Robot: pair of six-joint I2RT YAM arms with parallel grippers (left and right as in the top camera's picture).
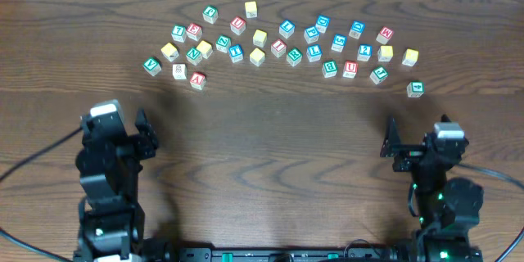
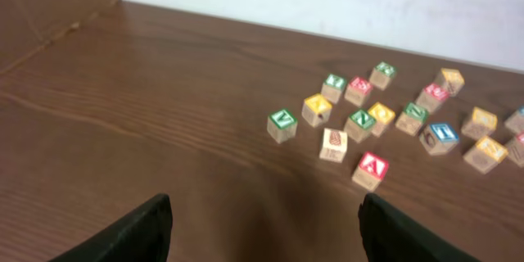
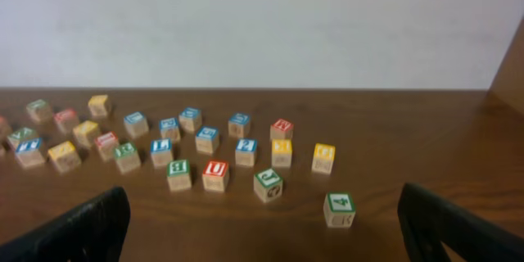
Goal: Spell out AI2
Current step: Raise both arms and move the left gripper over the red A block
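While both arms move at the near side of the dark wooden table (image 1: 262, 172), no cube is placed yet; left gripper (image 2: 262, 237) and right gripper (image 3: 262, 233) show fingers spread, empty; the small pale wooden cube with a white A (image 2: 371, 169) on red fronts the scattered lettered cubes (image 1: 286, 29); I and 2 are unreadable; next, probably, the left reaches forward to straddle it.

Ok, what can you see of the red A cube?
The A cube is a small pale wooden block, its top face red with a white A. It sits flat on the brown table, A face up, at the near left edge of the scattered cluster. Nothing else touches it; the closest neighbour, a pale cube with reddish print, stands apart.
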